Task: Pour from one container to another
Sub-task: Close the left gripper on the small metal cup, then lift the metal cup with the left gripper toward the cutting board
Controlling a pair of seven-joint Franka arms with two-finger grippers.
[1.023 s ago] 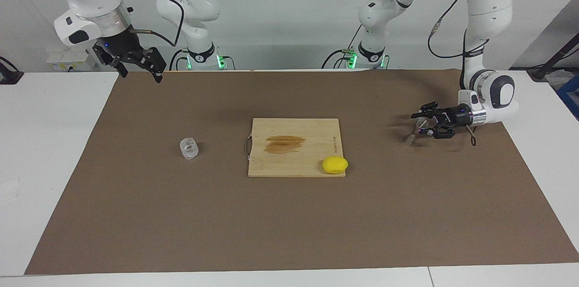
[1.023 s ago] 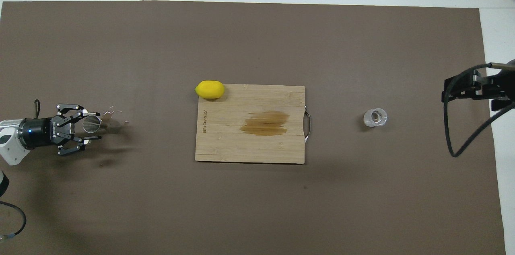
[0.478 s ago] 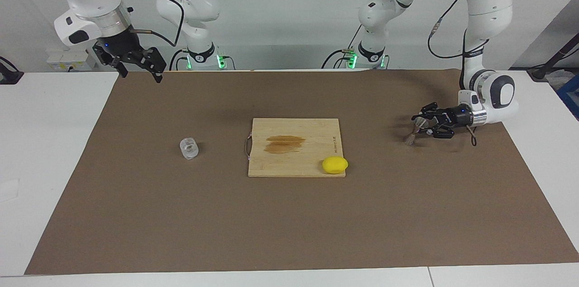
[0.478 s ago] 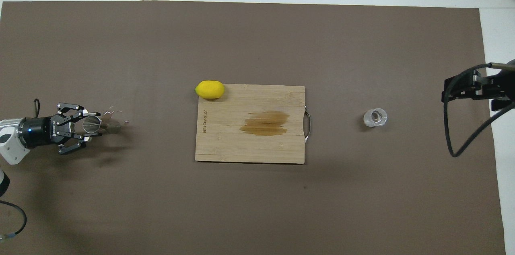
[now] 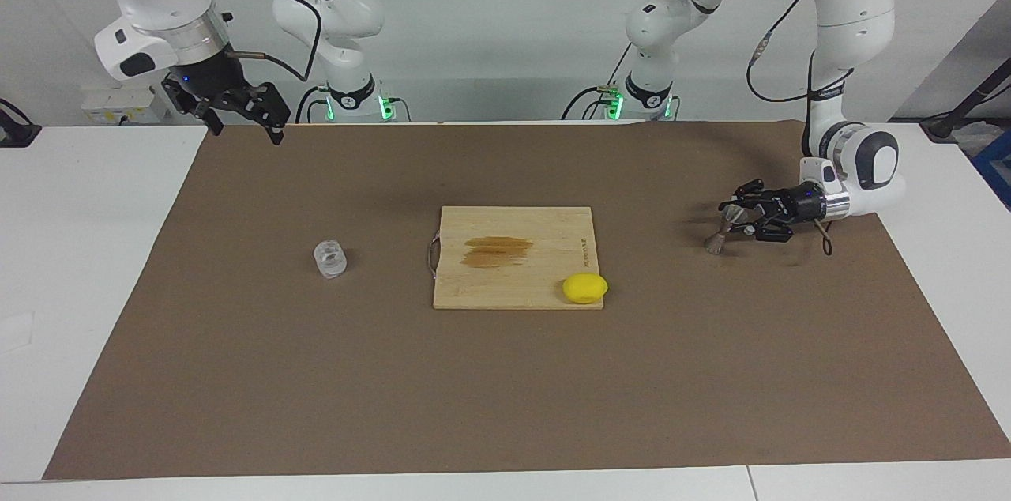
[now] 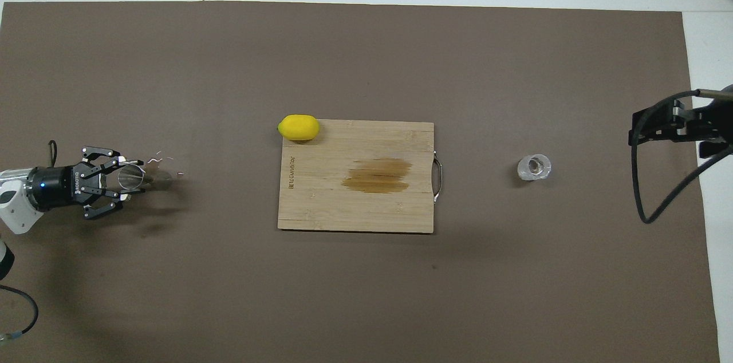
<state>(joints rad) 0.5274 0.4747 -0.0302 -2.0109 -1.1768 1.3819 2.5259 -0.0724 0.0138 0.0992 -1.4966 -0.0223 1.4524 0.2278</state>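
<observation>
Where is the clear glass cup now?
The glass cup stands on the brown mat toward the right arm's end of the table, beside the cutting board's handle; no hand touches it.

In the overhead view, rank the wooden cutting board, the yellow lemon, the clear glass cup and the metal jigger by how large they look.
1. Wooden cutting board, by far the largest.
2. Yellow lemon.
3. Small clear glass cup and silvery metal jigger: too close to rank; the jigger lies tilted in the shut left gripper, partly hidden.
</observation>
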